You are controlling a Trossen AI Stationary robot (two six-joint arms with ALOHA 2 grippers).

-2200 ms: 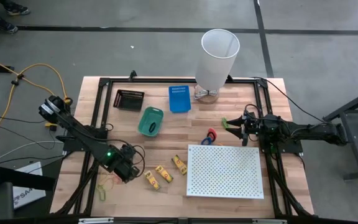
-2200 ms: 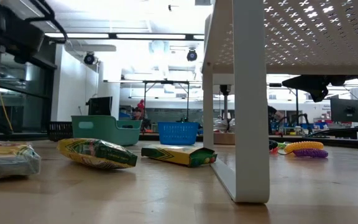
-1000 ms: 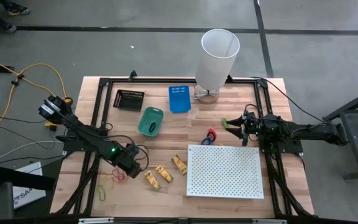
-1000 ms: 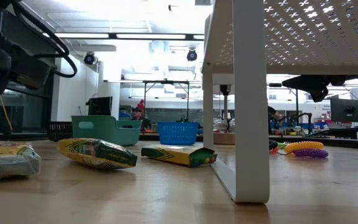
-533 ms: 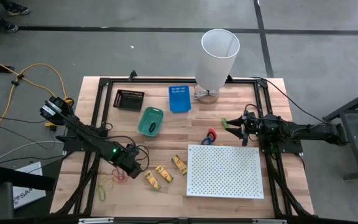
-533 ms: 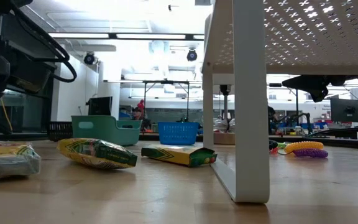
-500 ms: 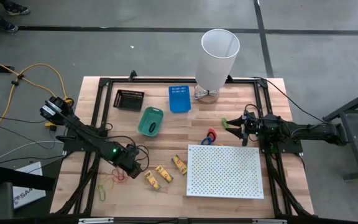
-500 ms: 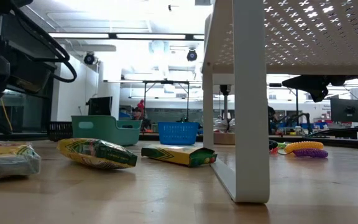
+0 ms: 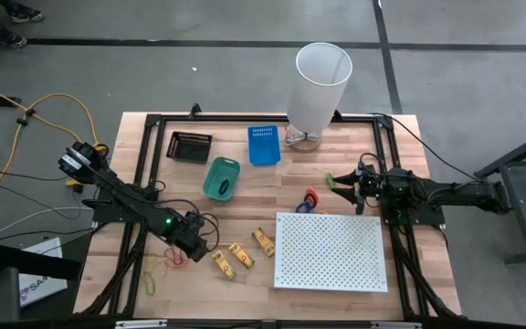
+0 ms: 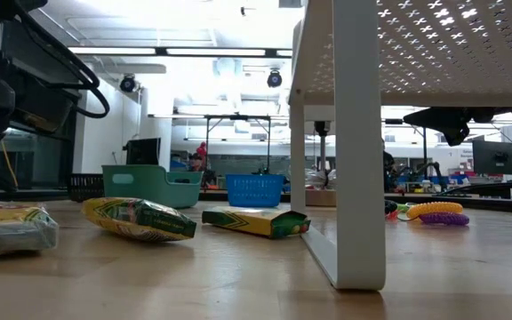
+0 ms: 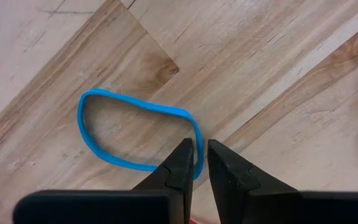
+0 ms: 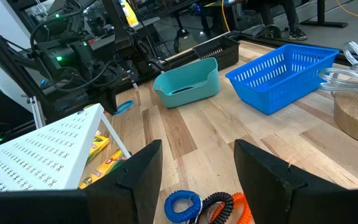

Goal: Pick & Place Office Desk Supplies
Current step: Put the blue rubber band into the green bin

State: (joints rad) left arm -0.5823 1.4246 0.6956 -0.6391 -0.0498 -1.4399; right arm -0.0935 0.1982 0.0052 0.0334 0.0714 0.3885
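My left gripper (image 9: 199, 249) is low over the table's near left part, its fingers nearly closed around a blue rubber band (image 11: 104, 102) lying flat on the wood. Beside it lie red and yellow rubber-band loops (image 9: 167, 260) and three yellow-and-red packs (image 9: 240, 255) (image 10: 140, 220). My right gripper (image 12: 197, 174) waits open above the table's right part, near blue and red coiled items (image 9: 309, 199) (image 12: 182, 204). My left gripper comes from above, pointing down, with one finger on each side of the blue rubber band's near curve (image 11: 193, 129). The strand runs through the narrow gap between the fingertips. The band lies flat on the table, slack.
A large white perforated board (image 9: 330, 251) stands on legs (image 10: 358, 178) at the near right. A tall white bin (image 9: 318, 82), a blue basket (image 9: 264, 143), a teal bin (image 9: 221, 177) and a black basket (image 9: 189, 145) line the far side.
About two seconds ago my left gripper moved a little down toward the table. Over the last second it has stayed still.
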